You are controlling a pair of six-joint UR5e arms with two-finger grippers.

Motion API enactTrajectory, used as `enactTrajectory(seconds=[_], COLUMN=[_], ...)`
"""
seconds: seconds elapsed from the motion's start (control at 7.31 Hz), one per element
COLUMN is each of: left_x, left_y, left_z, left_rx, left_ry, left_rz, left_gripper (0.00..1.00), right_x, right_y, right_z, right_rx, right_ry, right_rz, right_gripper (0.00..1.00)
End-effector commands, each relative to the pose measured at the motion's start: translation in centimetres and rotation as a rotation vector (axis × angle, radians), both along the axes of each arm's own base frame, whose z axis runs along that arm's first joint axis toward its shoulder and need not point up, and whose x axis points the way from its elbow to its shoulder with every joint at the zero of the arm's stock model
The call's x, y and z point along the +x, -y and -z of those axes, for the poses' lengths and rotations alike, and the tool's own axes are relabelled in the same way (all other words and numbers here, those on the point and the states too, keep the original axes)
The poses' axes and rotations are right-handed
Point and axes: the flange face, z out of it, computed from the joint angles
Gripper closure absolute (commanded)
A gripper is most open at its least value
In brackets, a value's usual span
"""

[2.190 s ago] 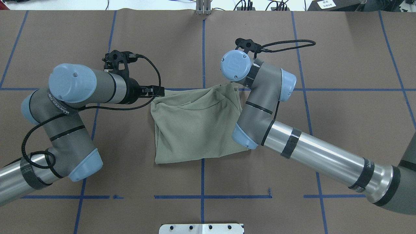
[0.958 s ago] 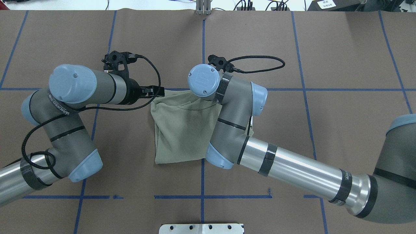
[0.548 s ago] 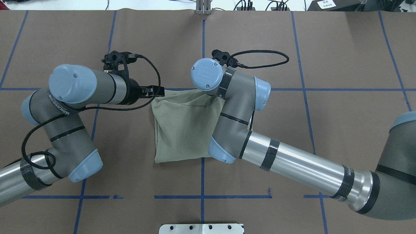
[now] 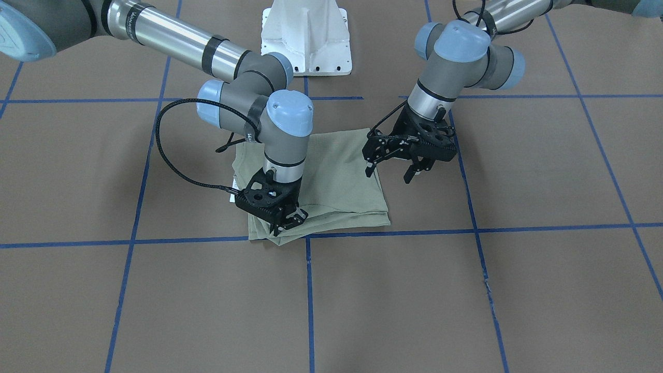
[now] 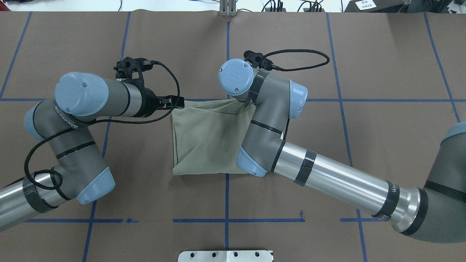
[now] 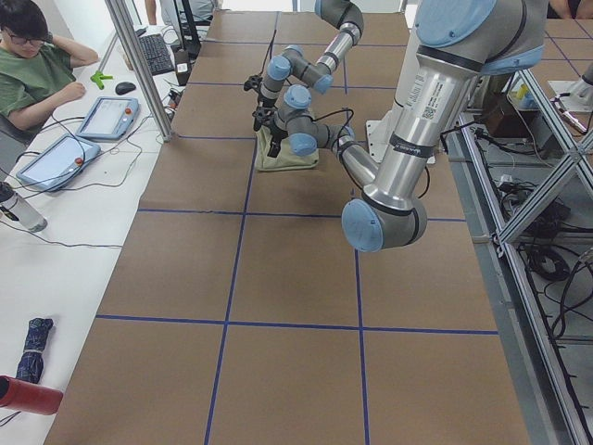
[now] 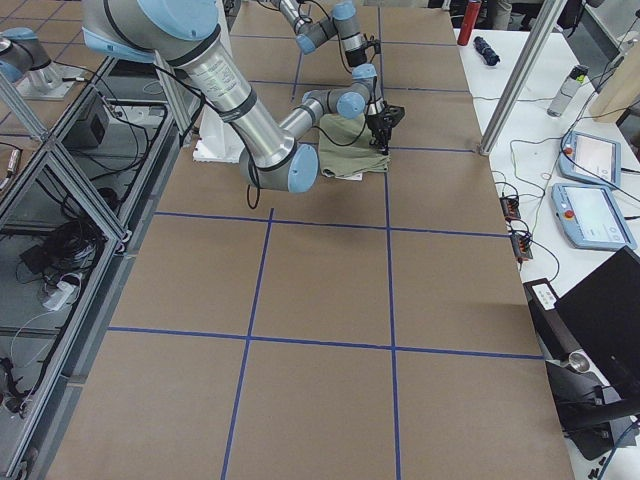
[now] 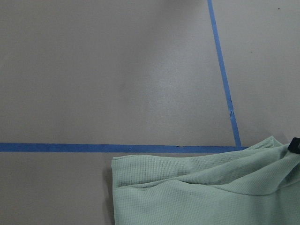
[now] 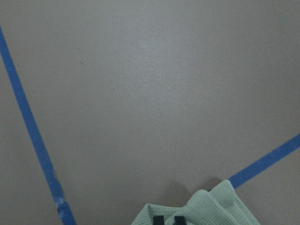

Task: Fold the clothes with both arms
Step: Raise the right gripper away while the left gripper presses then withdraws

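Note:
The sage-green shirt (image 4: 336, 176) lies folded into a rough square at the table's middle; it also shows in the overhead view (image 5: 207, 138). Its collar and logo are hidden. My right gripper (image 4: 286, 223) is down at the shirt's far edge and shut on a lifted fold of cloth. In the right wrist view its fingertips (image 9: 159, 219) sit close together in the fabric (image 9: 211, 211). In the overhead view my own wrist hides it. My left gripper (image 4: 389, 173) hangs open and empty well above the shirt's far left corner (image 5: 176, 102). The left wrist view shows the shirt's edge (image 8: 201, 197).
Brown paper with blue tape lines (image 5: 227, 54) covers the table. The white base pedestal (image 4: 305, 31) stands at the table's near edge. A seated operator (image 6: 37, 65) and tablets (image 6: 107, 116) are at a side bench. Black cables (image 4: 166, 155) loop from both wrists.
My right arm carried the shirt's right side leftward over the rest, then drew slightly back right and farther away. The shirt now lies narrower and flatter. The left arm has not moved.

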Motion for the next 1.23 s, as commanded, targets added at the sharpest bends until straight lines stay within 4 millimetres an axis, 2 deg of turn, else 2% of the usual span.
enactTrajectory(seconds=[0.0,0.14,0.27,0.55,0.68,0.96,1.1], left_x=[0.2,0.7,2.7,6.1,7.8,9.7,10.1], left_y=[-0.1,0.0,-0.5,-0.2,-1.8,-1.3,-0.8], left_z=[-0.2,-0.7,-1.5,-2.9,-3.0,-1.1,-1.7], left_rx=[-0.003,-0.012,-0.027,-0.025,-0.025,-0.019,-0.027], left_ry=[0.006,0.017,0.042,0.099,0.109,0.180,0.195], left_rz=[-0.003,-0.003,-0.020,0.020,-0.012,0.026,0.031], left_gripper=[0.00,0.00,0.00,0.00,0.00,0.00,0.00], right_x=[0.7,2.9,6.4,15.3,16.9,17.2,17.3], right_y=[0.5,2.2,3.8,5.0,5.2,5.3,5.3], right_z=[0.9,1.3,1.5,-0.5,-1.3,-1.6,-1.5], right_rx=[0.064,0.090,0.096,0.156,0.166,0.170,0.175], right_ry=[-0.025,-0.023,0.018,0.060,0.064,0.058,0.059], right_rz=[0.077,0.163,0.267,0.384,0.409,0.414,0.412], right_gripper=[0.00,0.00,0.00,0.00,0.00,0.00,0.00])
